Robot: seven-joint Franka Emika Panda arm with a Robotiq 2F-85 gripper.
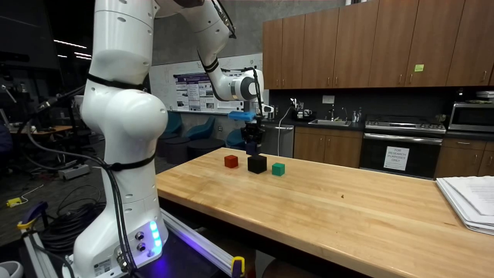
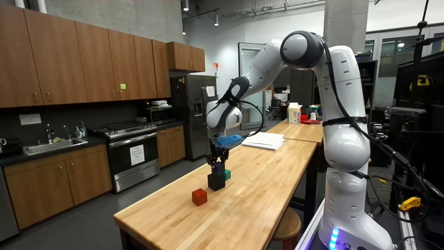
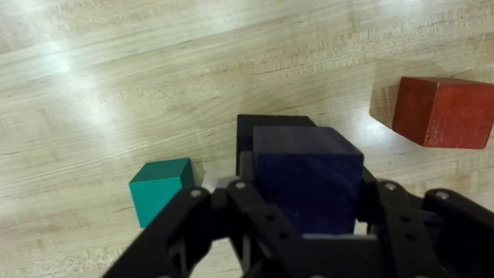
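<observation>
My gripper [image 3: 307,173] is shut on a dark blue cube [image 3: 308,193], with one finger on either side of it. The blue cube also shows in both exterior views [image 1: 251,148] [image 2: 218,168], directly above a larger black cube [image 1: 257,164] [image 2: 216,182]. I cannot tell whether the two touch. In the wrist view the blue cube hides most of the black cube [image 3: 270,120]. A green cube [image 1: 278,169] [image 2: 227,174] [image 3: 156,193] sits on one side of the black cube. A red cube [image 1: 231,161] [image 2: 199,197] [image 3: 457,114] sits on its other side.
The cubes stand on a wooden table [image 1: 328,216] [image 2: 242,194]. A stack of white papers [image 1: 471,200] [image 2: 264,140] lies farther along it. A carton [image 2: 294,113] and a red plate [image 2: 310,121] stand on a farther tabletop. A wooden stool [image 2: 290,222] is beside the table.
</observation>
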